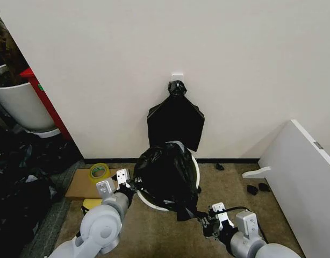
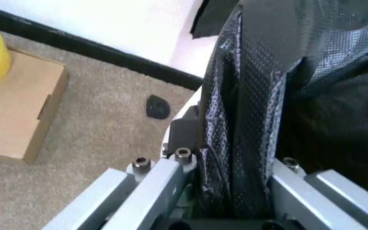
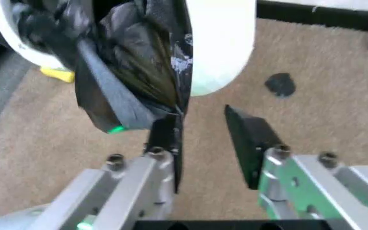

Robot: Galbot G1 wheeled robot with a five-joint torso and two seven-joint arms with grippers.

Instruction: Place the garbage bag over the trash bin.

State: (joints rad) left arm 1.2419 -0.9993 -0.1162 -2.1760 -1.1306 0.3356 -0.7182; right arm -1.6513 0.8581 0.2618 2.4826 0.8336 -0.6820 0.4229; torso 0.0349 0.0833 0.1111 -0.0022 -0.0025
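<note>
The trash bin [image 1: 196, 167], a small round white bucket, stands upright on the carpeted floor [image 1: 170, 231] close to the wall, its mouth facing up. Most of it is wrapped: the garbage bag [image 1: 166, 174], thin glossy black film with heavy wrinkles, covers the bin so that only arcs of white rim show at the right and lower edges. The film is not drawn evenly; loose folds hang at the lower right.

The left hand [image 1: 130, 185] sits at the bin's left side. In the left wrist view a pleated band of bag film [image 2: 235, 143] runs between its fingers, which are clamped on it, judged to be holding that edge taut against the rim.

The right hand [image 1: 208, 223] is low, near the bag's trailing corner. In the right wrist view its fingers [image 3: 251, 143] stand apart, released, with the bunched film [image 3: 132, 72] just touching the one finger and carpet visible in the gap. It grips nothing.

Beside the left arm lie a flat cardboard box [image 1: 81, 183] and a yellow tape roll [image 1: 99, 171].
</note>
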